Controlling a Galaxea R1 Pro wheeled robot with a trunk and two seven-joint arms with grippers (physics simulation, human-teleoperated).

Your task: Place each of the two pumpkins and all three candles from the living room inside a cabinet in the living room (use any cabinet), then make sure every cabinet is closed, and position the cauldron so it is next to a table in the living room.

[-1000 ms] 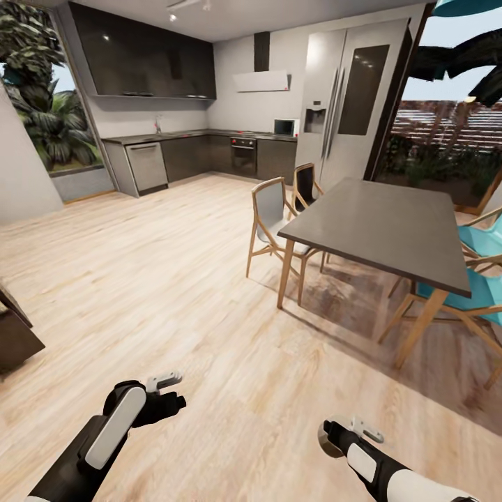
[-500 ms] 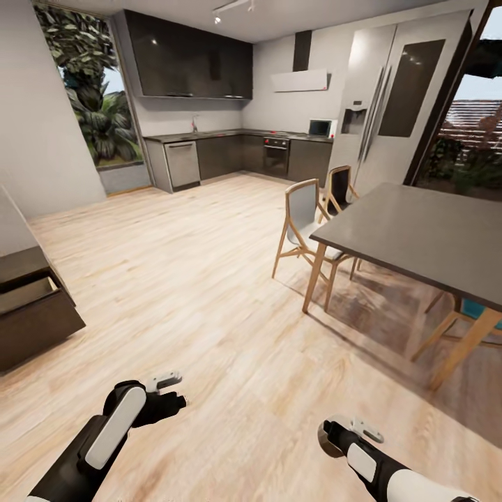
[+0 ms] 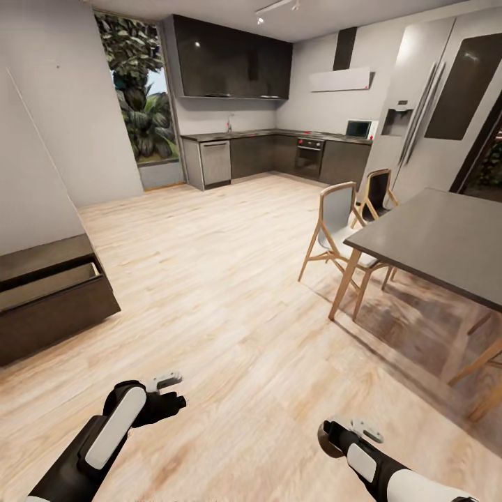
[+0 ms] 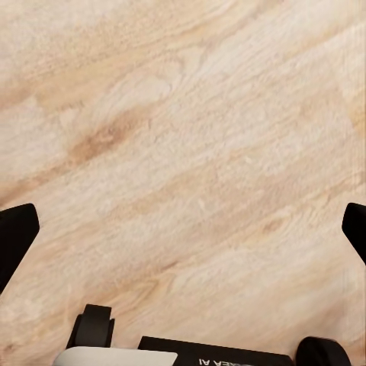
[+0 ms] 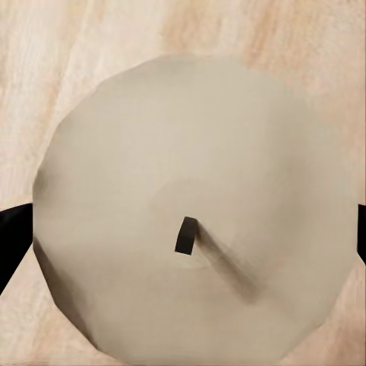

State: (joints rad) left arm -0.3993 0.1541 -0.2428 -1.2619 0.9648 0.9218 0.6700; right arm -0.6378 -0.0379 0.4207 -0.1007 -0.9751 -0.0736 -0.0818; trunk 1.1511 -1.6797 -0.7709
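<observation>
Transit leg, as I read it: I'm carrying one candle (image 5: pixel 191 229) to the cabinet (image 3: pixel 52 300) for stowing. Cabinet sits at 9 o'clock in the head view, dark low unit against the pale wall, one drawer (image 3: pixel 45 286) already pulled out, tan inside showing. Dining table (image 3: pixel 446 240) and chairs (image 3: pixel 338 226) at 2 o'clock, kitchen at 12, well apart from my route.

Right gripper (image 3: pixel 341 434): closed around the cream-white candle, wick facing the wrist camera, dark fingertips at either side of its body. Looks like a firm side grip, can't confirm contact depth.

Left gripper (image 4: pixel 183 236): spread wide, nothing between the fingers, plank floor (image 4: pixel 191 137) underneath.

Next move needs the base turned further toward 9 o'clock and closed in until the open drawer is within right-arm reach, then candle lowered in upright.
</observation>
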